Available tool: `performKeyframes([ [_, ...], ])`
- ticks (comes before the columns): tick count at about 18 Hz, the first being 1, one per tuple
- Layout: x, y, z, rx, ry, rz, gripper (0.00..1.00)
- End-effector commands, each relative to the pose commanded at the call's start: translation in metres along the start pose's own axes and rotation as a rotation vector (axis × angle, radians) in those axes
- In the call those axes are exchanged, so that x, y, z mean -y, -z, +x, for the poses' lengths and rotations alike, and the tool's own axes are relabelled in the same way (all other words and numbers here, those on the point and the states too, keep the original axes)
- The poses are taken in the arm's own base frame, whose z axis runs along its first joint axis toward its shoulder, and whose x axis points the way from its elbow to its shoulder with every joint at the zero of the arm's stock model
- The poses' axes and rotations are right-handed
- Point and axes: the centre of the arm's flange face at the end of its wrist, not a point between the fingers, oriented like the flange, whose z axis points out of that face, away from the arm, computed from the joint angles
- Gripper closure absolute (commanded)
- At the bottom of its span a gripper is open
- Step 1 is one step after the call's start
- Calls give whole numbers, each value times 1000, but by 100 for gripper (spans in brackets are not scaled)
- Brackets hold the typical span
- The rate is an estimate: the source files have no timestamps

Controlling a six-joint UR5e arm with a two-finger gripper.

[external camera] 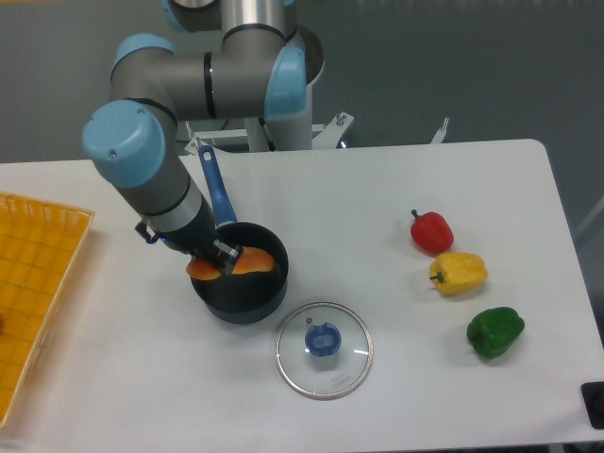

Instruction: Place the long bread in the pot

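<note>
one long bread in gripper, over pot

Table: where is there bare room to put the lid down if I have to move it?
Bare table runs between the pot and the red pepper, and between the lid and the green pepper. It is crowded around the tool, holding the bread over the pot.

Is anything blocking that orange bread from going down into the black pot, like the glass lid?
Nothing visible blocks it. The hand holds the long bread over the open pot, one end sticking out past the left rim. The glass lid lies on the table beside the pot, off to the lower right.
</note>
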Motion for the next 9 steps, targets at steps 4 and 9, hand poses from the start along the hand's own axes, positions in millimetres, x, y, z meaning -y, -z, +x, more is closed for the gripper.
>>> performKeyframes([
  [4,3,-12,12,37,-36,-46,1],
  [9,5,-11,12,47,-34,-36,0],
])
